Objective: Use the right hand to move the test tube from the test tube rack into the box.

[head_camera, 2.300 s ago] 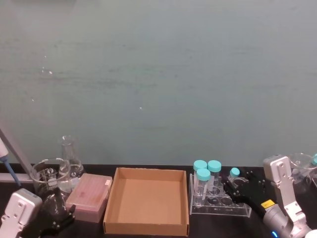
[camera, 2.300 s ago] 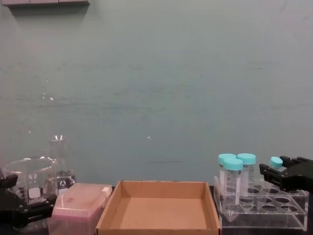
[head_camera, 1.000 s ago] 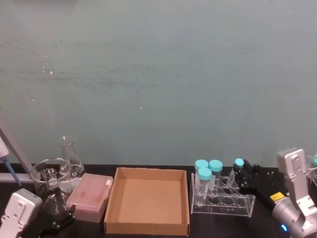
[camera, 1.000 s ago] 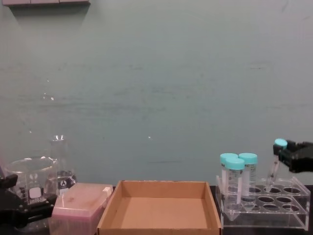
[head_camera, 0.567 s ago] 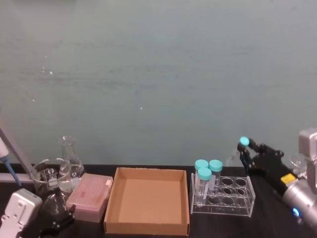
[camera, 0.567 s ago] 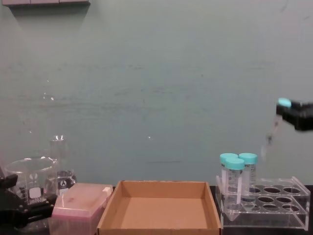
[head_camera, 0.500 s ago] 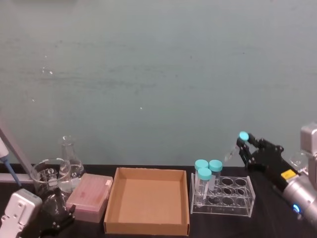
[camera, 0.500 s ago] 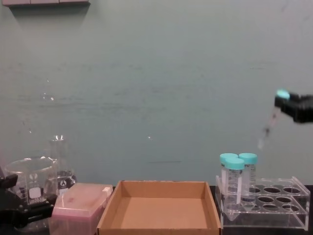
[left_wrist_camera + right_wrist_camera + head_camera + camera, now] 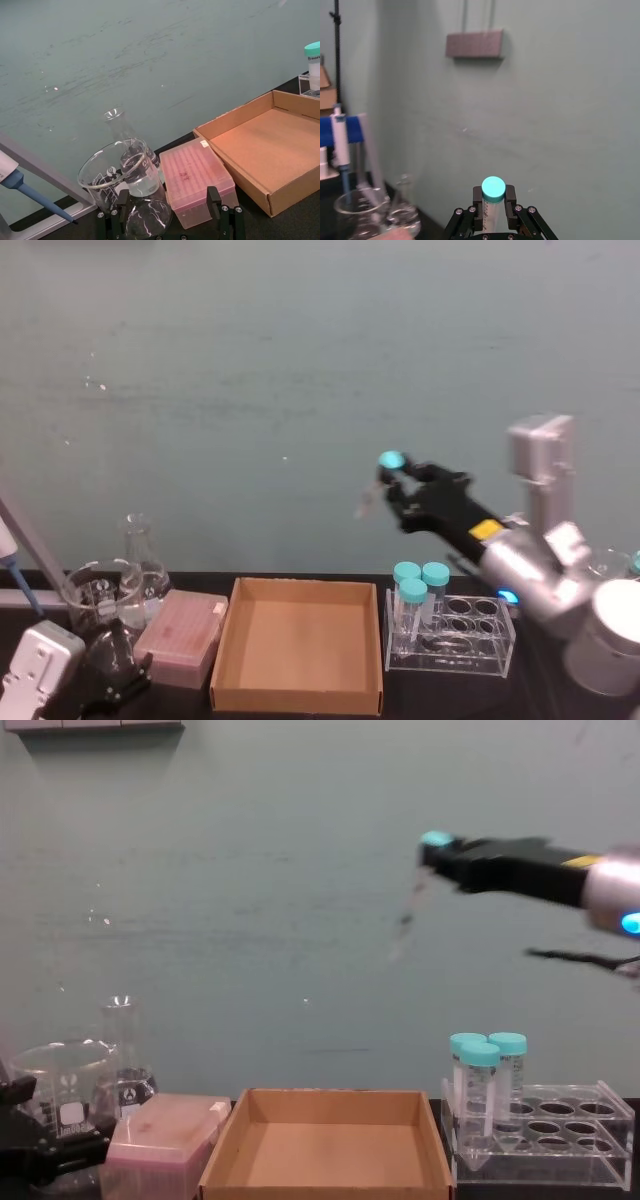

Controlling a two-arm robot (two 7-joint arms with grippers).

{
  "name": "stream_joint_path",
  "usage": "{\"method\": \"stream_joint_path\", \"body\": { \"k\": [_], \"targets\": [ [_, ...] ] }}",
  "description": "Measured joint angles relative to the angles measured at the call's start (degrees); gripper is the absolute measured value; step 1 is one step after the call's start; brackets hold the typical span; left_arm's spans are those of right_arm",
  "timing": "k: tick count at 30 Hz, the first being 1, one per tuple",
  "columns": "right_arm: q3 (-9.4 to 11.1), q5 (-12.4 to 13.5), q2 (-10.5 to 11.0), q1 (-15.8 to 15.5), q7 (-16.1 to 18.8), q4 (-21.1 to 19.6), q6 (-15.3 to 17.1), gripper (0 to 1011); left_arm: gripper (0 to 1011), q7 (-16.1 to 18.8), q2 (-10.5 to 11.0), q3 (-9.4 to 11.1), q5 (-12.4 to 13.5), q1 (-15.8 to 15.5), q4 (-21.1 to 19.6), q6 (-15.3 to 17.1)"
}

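Observation:
My right gripper (image 9: 397,478) is shut on the test tube (image 9: 372,492), pinching it just under its small teal cap. It holds the slim clear tube tilted, high above the right part of the brown cardboard box (image 9: 297,586). The chest view shows the test tube (image 9: 410,905) hanging from the right gripper (image 9: 441,855), far above the box (image 9: 330,1157). In the right wrist view the test tube (image 9: 493,189) sits between the fingers (image 9: 478,201). The clear test tube rack (image 9: 462,648) stands right of the box with three wide teal-capped tubes (image 9: 415,586). My left gripper (image 9: 165,226) rests open at the near left.
A pink translucent box (image 9: 180,636) lies left of the cardboard box. Behind it stand a glass beaker (image 9: 98,590) and a conical flask (image 9: 140,548). A pipette on a stand (image 9: 10,562) is at the far left. A wall closes the back.
The right gripper has lifted the test tube out of the rack, then swung it up and to the left, from beside the rack to high above the box's right side.

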Motion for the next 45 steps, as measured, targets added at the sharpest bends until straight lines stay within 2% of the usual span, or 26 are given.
{"method": "stream_joint_path", "body": {
  "k": [3,4,10,13,23,32,33,34,37,38,43,45],
  "targets": [
    [-2.22,-0.48,-2.36,2.04,0.02,2.83,1.93,257,1000,0.0,0.0,0.0,0.0,0.0,0.0,0.0],
    [-3.3,-0.71,-3.62,3.08,-0.02,4.85,2.73,257,1000,0.0,0.0,0.0,0.0,0.0,0.0,0.0],
    [-6.42,-2.61,-7.78,6.67,-0.83,12.97,3.72,257,1000,0.0,0.0,0.0,0.0,0.0,0.0,0.0],
    [-7.17,-3.39,-9.07,7.75,-1.33,16.13,3.8,257,1000,0.0,0.0,0.0,0.0,0.0,0.0,0.0],
    [-7.0,-3.26,-8.75,7.46,-1.41,15.41,3.77,261,1000,0.0,0.0,0.0,0.0,0.0,0.0,0.0],
    [-6.82,-3.14,-8.48,7.22,-1.4,14.83,3.69,509,1000,0.0,0.0,0.0,0.0,0.0,0.0,0.0],
    [-6.8,-3.12,-8.45,7.19,-1.39,14.77,3.68,570,1000,0.0,0.0,0.0,0.0,0.0,0.0,0.0],
    [-6.78,-3.11,-8.43,7.17,-1.39,14.74,3.67,570,1000,0.0,0.0,0.0,0.0,0.0,0.0,0.0],
    [-6.76,-3.08,-8.4,7.12,-1.37,14.66,3.66,690,1000,0.0,0.0,0.0,0.0,0.0,0.0,0.0],
    [-6.76,-3.07,-8.39,7.11,-1.37,14.65,3.66,690,1000,0.0,0.0,0.0,0.0,0.0,0.0,0.0],
    [-6.73,-3.02,-8.36,7.08,-1.32,14.52,3.63,874,1000,0.0,0.0,0.0,0.0,0.0,0.0,0.0],
    [-6.72,-3.01,-8.35,7.07,-1.31,14.5,3.62,907,1000,0.0,0.0,0.0,0.0,0.0,0.0,0.0]
  ]
}}
